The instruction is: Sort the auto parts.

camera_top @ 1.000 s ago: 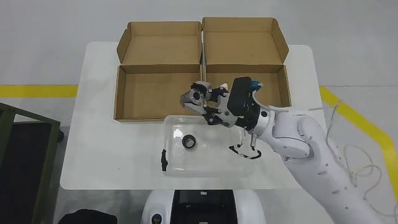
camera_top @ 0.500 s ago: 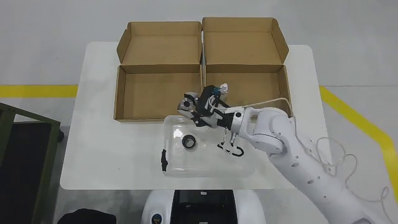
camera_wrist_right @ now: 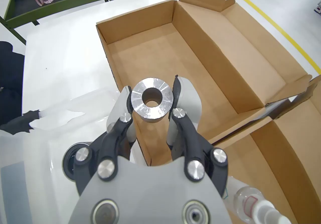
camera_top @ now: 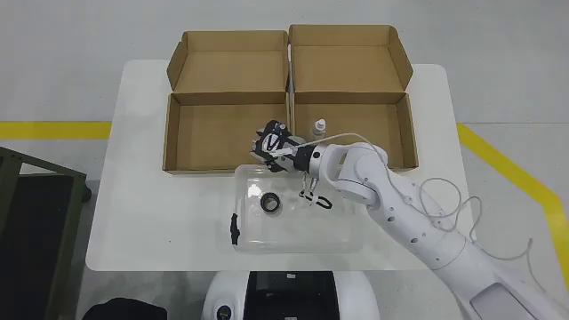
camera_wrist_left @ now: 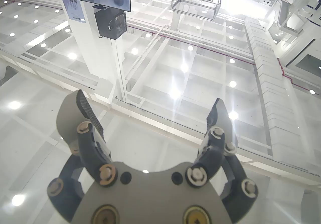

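The ring point(camera_wrist_right: 160, 107), a short silvery metal cylinder with a round bore, sits clamped between the two fingers of the right end effector point(camera_wrist_right: 151, 83), which press its sides with the bore facing the wrist camera. It hangs over the left box point(camera_top: 222, 133), above that box's near corner next to the right box point(camera_top: 356, 124), not touching the cardboard floor below. Both boxes are open, flaps raised, side by side at the back of the white bench point(camera_top: 142, 187). A small clear bottle point(camera_top: 318, 127) with a white cap stands in the right box, close to the shared wall. Just in front of the boxes stands a clear tray point(camera_top: 298, 231); in it lie a dark bearing point(camera_top: 270, 202) towards its left half and a black clip point(camera_top: 235, 229) at its left edge. The left end effector point(camera_wrist_left: 150, 109) points up at the ceiling, its fingers spread wide with nothing between them.
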Controlling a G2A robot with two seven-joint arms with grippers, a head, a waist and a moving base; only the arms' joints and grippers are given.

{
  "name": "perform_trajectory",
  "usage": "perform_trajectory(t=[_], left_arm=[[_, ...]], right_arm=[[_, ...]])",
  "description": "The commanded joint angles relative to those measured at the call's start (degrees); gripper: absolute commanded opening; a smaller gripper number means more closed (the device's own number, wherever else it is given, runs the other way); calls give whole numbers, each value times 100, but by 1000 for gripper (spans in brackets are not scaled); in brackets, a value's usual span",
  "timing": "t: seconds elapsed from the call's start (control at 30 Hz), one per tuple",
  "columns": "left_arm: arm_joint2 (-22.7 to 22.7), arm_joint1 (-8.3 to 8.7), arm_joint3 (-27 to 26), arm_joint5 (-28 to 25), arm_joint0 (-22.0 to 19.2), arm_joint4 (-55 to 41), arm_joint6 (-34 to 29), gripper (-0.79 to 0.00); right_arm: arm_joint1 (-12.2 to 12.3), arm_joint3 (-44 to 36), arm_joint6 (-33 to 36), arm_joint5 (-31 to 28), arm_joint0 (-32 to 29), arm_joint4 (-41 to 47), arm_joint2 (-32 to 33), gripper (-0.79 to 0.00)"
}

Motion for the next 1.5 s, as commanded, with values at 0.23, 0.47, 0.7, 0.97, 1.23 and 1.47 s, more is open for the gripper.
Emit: perform_trajectory(t=[0.23, 0.47, 0.7, 0.97, 1.23, 1.47], left_arm=[[0, 0, 0, 0, 0, 0, 0, 0], [0, 0, 0, 0, 0, 0, 0, 0], [0, 0, 0, 0, 0, 0, 0, 0], [0, 0, 0, 0, 0, 0, 0, 0], [0, 0, 0, 0, 0, 0, 0, 0], [0, 0, 0, 0, 0, 0, 0, 0]], right_arm=[[-283, 660, 258, 112, 466, -84, -365, -785], [-491, 1232, 325, 32, 771, -1, -535, -785], [-688, 1678, 480, -125, 1015, -5, -726, -677], [-834, 2059, 520, -244, 1148, -54, -779, -496], [-922, 2258, 518, -332, 1206, -113, -731, -280], [-873, 1770, 332, -258, 1207, -155, -341, -108]])
